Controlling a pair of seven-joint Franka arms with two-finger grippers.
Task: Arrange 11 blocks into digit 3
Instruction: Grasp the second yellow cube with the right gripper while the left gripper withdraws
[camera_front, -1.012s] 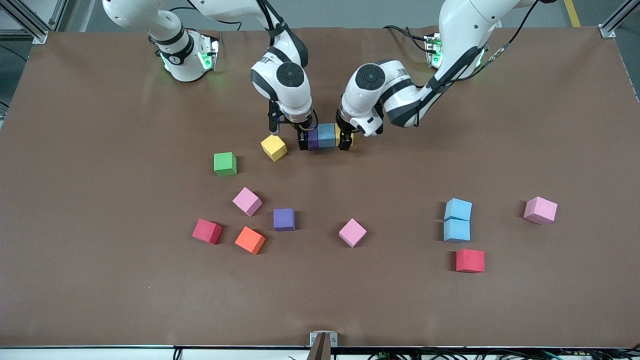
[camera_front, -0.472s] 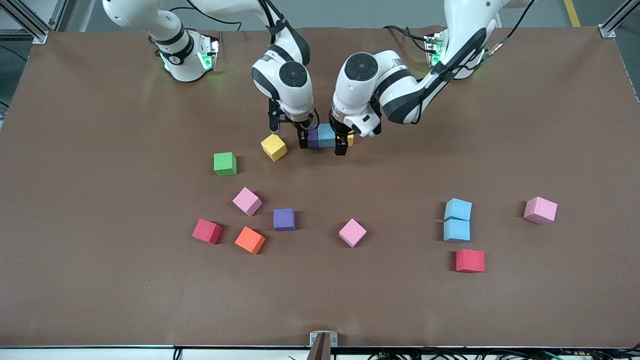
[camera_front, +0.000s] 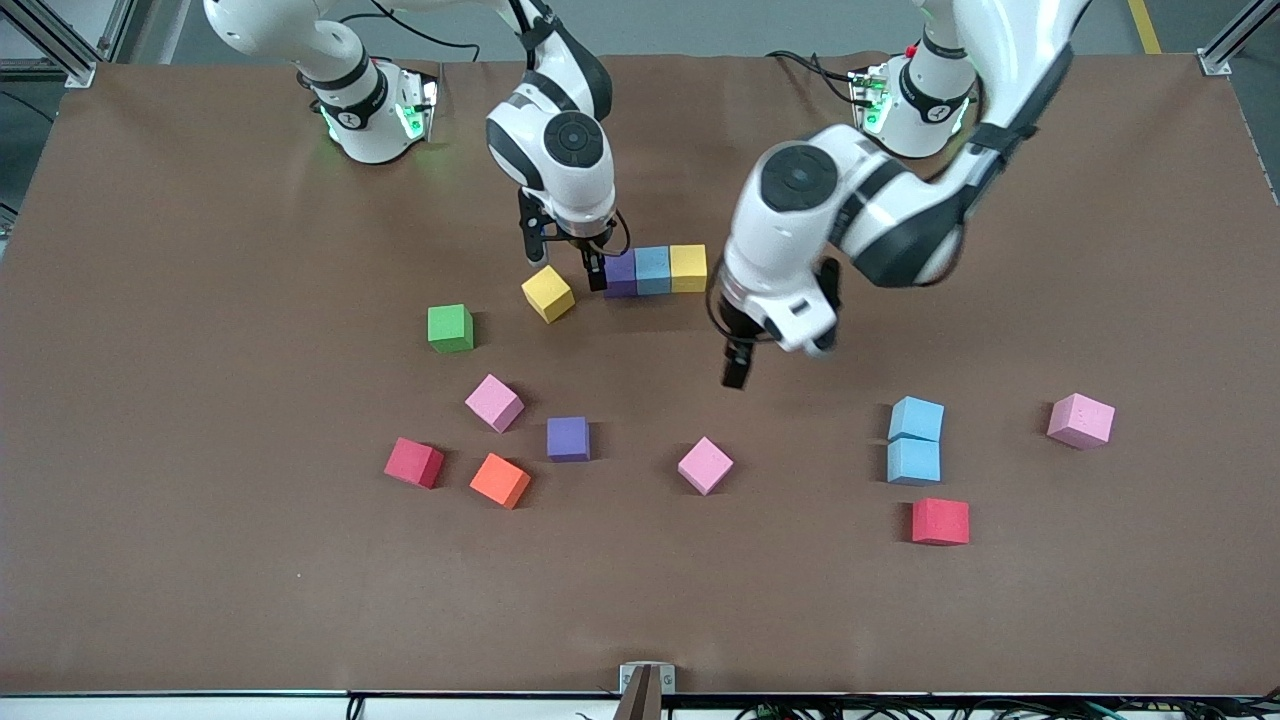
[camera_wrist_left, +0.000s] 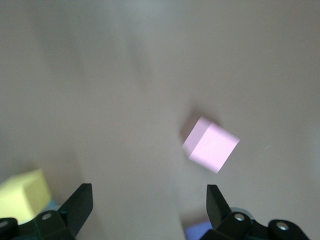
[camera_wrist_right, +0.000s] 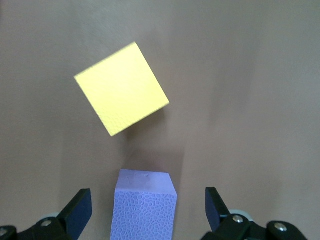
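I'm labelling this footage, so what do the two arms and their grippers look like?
Both arms are glossy white with black joint bands, round dark caps, black cables and green base lights. The left gripper and right gripper have black fingers.

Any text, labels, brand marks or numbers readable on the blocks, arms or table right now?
No readable text in any view.
Right arm base: a small dark mark, too small to read.
Left arm base: a similar small mark, unreadable.
Blocks, such as the row of three: plain faces, no print.
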